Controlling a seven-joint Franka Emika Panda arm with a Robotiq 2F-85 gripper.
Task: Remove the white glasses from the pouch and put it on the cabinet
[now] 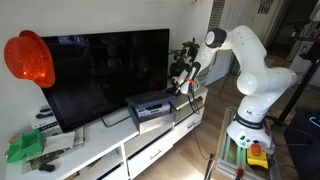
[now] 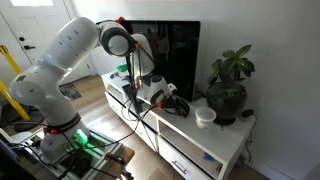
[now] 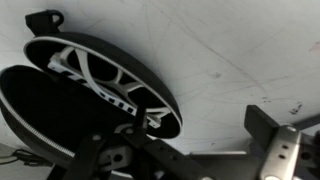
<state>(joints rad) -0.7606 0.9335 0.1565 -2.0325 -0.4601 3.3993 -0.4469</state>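
The white glasses (image 3: 100, 82) lie inside an open black oval pouch (image 3: 60, 110) on the glossy white cabinet (image 3: 225, 55). In the wrist view my gripper (image 3: 200, 128) is open. Its left finger is at the pouch's near rim and its right finger is over bare cabinet top. In both exterior views the gripper (image 1: 183, 80) (image 2: 150, 86) hangs low over the cabinet (image 1: 150, 150) (image 2: 205, 145), in front of the television. The pouch shows as a dark shape (image 2: 172, 100) beside it.
A large black television (image 1: 105, 70) stands along the cabinet's back. A black box-shaped device (image 1: 150, 106) sits next to the gripper. A potted plant (image 2: 230, 85) and a white cup (image 2: 205, 116) stand at the cabinet's end. A red object (image 1: 28, 58) and green items (image 1: 25, 148) are at the other end.
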